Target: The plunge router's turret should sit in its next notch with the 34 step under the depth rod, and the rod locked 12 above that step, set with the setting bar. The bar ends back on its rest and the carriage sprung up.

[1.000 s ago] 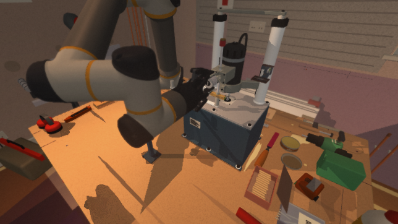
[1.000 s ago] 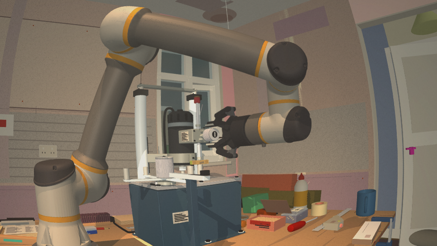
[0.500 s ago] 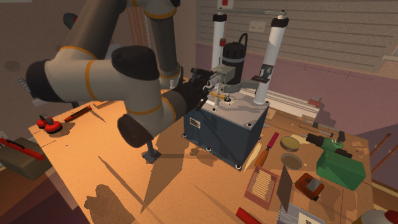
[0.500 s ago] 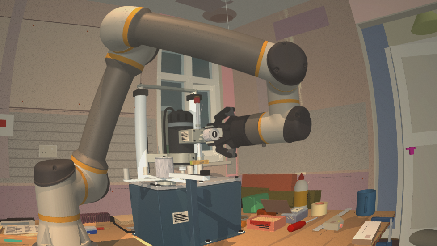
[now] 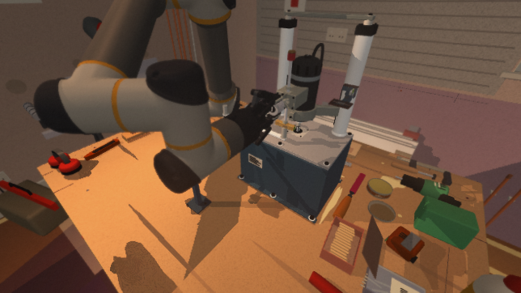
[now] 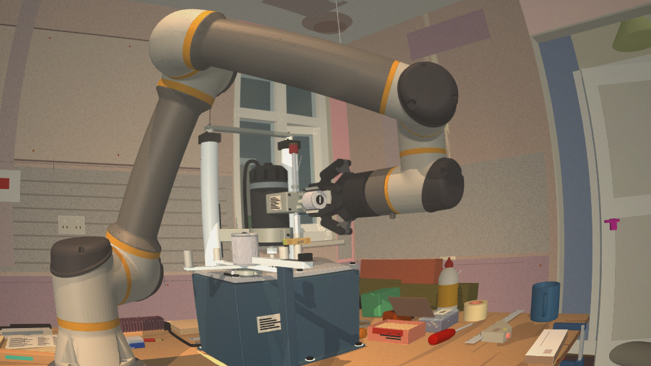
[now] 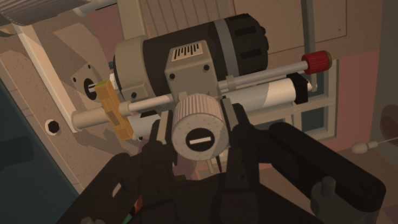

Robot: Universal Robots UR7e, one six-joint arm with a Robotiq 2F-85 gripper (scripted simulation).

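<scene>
The yellow setting bar (image 7: 112,109) lies crosswise under the foot of the depth rod (image 7: 261,74), which has a red cap (image 7: 316,61) at its top and runs through the clamp block on the router motor (image 6: 268,195). My gripper (image 7: 196,122) is closed around the ribbed lock knob (image 7: 199,126) on that clamp block, its slotted face toward me. The carriage sits low on its two white columns (image 5: 351,77), above the blue base box (image 5: 295,168). The turret under the bar is mostly hidden.
A blue mug (image 6: 544,300) stands far right on the bench, with a glue bottle (image 6: 448,289), tape roll (image 6: 475,310), red screwdriver (image 6: 444,336) and box of strips (image 6: 395,331) right of the base. A green case (image 5: 445,220) and chisel (image 5: 350,195) lie nearby.
</scene>
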